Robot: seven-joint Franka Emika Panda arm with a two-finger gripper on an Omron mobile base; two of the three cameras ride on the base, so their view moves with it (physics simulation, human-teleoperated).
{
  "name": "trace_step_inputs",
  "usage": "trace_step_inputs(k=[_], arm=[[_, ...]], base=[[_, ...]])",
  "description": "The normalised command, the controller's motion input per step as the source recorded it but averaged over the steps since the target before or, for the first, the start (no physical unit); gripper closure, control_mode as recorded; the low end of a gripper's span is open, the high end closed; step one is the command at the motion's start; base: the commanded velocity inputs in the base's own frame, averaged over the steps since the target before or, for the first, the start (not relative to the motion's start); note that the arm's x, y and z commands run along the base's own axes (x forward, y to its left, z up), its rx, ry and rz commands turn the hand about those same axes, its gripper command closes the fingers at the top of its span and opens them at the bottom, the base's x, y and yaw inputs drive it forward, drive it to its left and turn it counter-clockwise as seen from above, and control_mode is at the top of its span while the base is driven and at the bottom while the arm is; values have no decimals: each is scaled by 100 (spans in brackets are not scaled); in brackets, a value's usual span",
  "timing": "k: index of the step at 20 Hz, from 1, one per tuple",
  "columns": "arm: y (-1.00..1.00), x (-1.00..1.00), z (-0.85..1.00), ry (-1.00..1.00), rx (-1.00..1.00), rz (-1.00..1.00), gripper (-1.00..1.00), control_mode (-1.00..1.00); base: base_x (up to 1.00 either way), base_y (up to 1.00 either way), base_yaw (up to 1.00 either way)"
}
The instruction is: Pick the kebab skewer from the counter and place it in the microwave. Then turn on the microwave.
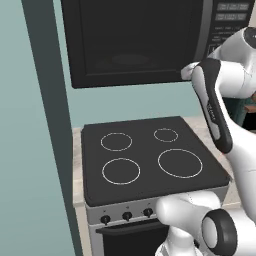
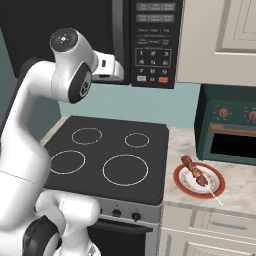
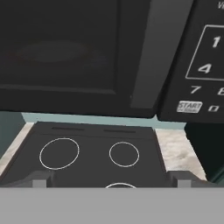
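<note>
The kebab skewer (image 2: 200, 176) is a short run of reddish-brown meat chunks threaded on a thin pale stick, lying diagonally across a white red-rimmed plate (image 2: 186, 181), with the bare end of the stick poking out past the plate's near rim. The plate sits on the beige speckled counter (image 2: 240, 192), just right of the black stovetop (image 2: 112, 145) and in front of the dark green toaster oven (image 2: 231, 131). That whole corner comes from the right base view; from the left base camera the arm's white body covers that side, and what you get instead is the stovetop's four rings head-on and the broad dark glass door of the microwave (image 1: 135, 40) hanging above it. Up there the gripper (image 2: 119, 70) is raised against the microwave's lower edge, close by the long vertical handle (image 2: 118, 35) and left of the keypad (image 2: 152, 45) with its small red button. The hand camera fills in the close detail: the door, the grey handle, the START key and a few digits, with the stovetop below, and the two dark fingertips (image 3: 39, 180) sitting far apart at the bottom corners. The fingers are spread as wide as they go, with nothing between them.
</note>
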Motion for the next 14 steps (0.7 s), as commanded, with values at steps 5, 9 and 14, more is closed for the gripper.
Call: trace_step_inputs(k=[5,9,14], arm=[[-12,28,40,0,0,-4,-100,-100],[-12,32,35,0,0,-3,-100,-100],[-15,31,22,-1,0,-2,-100,-100]], base=[[0,0,0],[0,0,0],[0,0,0]])
